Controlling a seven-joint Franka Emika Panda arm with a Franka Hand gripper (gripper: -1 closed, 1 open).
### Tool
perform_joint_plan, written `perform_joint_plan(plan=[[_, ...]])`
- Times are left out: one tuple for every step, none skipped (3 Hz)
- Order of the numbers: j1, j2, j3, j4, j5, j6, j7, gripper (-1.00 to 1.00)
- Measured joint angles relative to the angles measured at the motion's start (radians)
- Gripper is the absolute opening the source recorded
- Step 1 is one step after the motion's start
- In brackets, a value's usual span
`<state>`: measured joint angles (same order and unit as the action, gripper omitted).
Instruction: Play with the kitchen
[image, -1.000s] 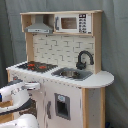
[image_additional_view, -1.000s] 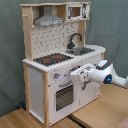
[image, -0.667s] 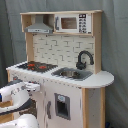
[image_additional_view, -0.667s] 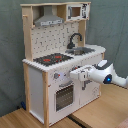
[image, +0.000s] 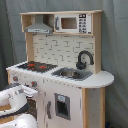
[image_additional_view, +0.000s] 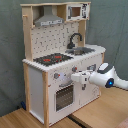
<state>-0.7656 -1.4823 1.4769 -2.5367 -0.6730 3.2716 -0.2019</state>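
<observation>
A toy kitchen (image_additional_view: 47, 80) stands against grey cloth. The gripper (image_additional_view: 73, 77) is just in front of it, below the hob (image_additional_view: 52, 59). Jaw state unclear.

The white arm reaches level, its wrist held horizontal, and the gripper (image_additional_view: 75, 77) points sideways toward the second exterior view's left.
</observation>
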Motion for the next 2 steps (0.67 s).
perform_joint_plan(plan=[[0.086, 0.000, 0.008, -0.014, 0.000, -0.063, 0.026, 1.00], [0.155, 0.000, 0.008, -0.029, 0.000, -0.147, 0.037, 1.00]])
